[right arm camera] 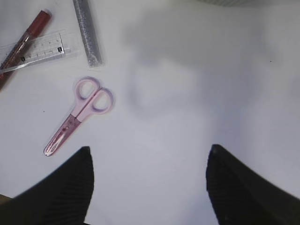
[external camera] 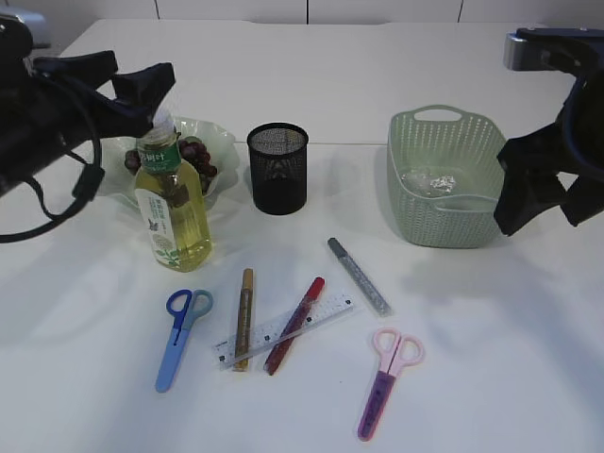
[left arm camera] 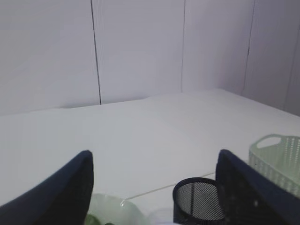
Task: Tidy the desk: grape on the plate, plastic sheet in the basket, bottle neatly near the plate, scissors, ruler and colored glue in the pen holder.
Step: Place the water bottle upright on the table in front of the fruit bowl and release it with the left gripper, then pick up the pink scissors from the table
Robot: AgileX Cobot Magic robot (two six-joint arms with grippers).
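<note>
Nearest the exterior camera, the pink scissors (external camera: 390, 379) lie flat on the table (external camera: 491, 359), free for a grasp from above. The right gripper (right arm camera: 149, 187) hangs over bare table beside them, jaws spread and empty. The left gripper (left arm camera: 154, 187), also spread and empty, hovers just above the bottle (external camera: 173, 203), which stands upright against the plate (external camera: 219, 142) where the grapes (external camera: 195, 156) already sit. The plastic sheet (external camera: 429, 181) rests in the basket (external camera: 444, 222). Blue scissors (external camera: 179, 335), ruler (external camera: 283, 327) and glue pens (external camera: 359, 276) remain outside the empty-looking pen holder (external camera: 277, 168).
</note>
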